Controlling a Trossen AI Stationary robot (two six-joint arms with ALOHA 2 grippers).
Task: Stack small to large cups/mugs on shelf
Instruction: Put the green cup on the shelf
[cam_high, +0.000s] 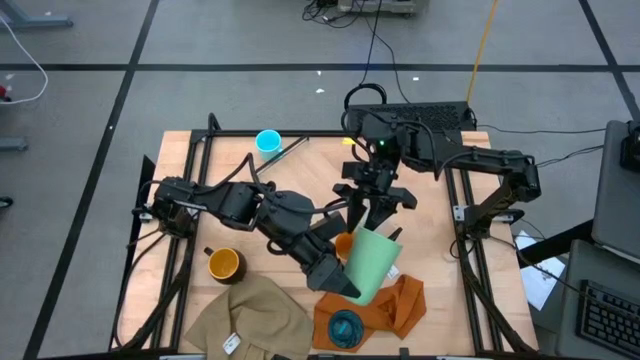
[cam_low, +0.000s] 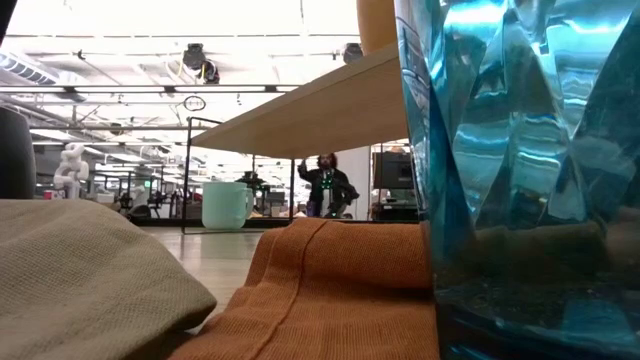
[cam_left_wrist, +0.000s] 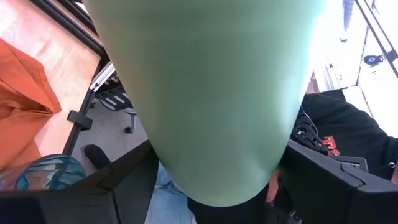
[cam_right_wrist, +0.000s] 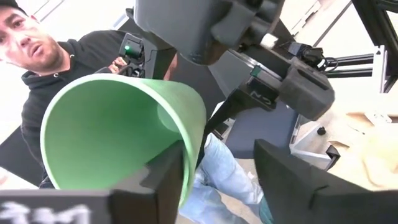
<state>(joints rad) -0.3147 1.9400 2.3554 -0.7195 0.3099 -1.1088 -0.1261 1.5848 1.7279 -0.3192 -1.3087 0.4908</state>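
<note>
Above orange cloth (cam_high: 400, 300), left gripper (cam_high: 352, 282) clamps tilted pale-green plastic cup (cam_high: 372, 262); right gripper (cam_high: 378, 222), fingers spread, straddles cup rim.

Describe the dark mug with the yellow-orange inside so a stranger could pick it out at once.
On the light wooden tabletop, look at the front-left part, just above the crumpled tan cloth. The dark round mug with the yellow-orange inside stands there alone and upright, the only cup dark outside and bright within.

The green cup (cam_high: 372, 263) is held tilted above the table's front middle, its open mouth facing away from the front edge. The light-blue mug (cam_high: 268, 142) is standing upright at the back, the dark mug (cam_high: 224, 264) front-left, the ribbed teal cup (cam_high: 346, 328) at the front edge.
</note>
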